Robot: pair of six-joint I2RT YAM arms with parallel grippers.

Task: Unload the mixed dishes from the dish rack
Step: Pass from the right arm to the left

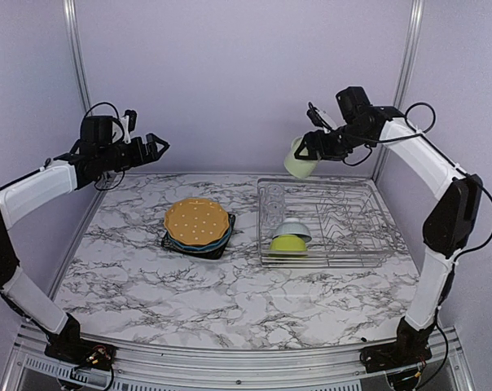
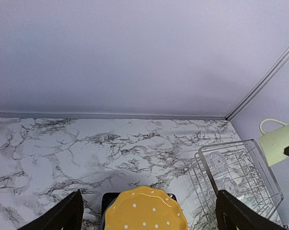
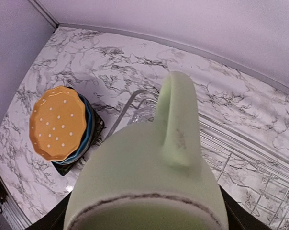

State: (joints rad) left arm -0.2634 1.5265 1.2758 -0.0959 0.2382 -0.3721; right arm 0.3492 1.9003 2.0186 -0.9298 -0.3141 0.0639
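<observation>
Presently the right gripper [image 1: 309, 151] is clamped on the pale green mug [image 1: 298, 160] and holds it in the air above the far left corner of the dish rack [image 1: 336, 262], well clear of the wire sides. In the right wrist view the mug fills the lower frame with its handle uppermost, which hides the fingers, so the exact contact, probably on the rim or wall opposite the handle, cannot be confirmed. The height suits a carry: the mug can pass over the rack edge and the upright tines without catching. The left gripper [image 1: 159, 146] hangs high over the far left of the table [image 1: 189, 301], its fingers [image 2: 63, 215] spread wide apart and holding nothing; this position keeps it out of the right arm's path. On the table left of the rack, the orange dotted plate [image 1: 197, 221] rests on the blue plate [image 3: 89, 125], which rests on the dark square plate [image 1: 171, 243]; stacking them leaves bare marble around the pile as a set-down area. In the rack, the clear glass [image 1: 270, 208] lies at the left end, and just nearer the small white bowl [image 1: 293, 229] sits just behind the lime green bowl [image 1: 287, 243]. By this layout the unloading is judged about half done, and the step in hand is transfer of the mug to the table
</observation>
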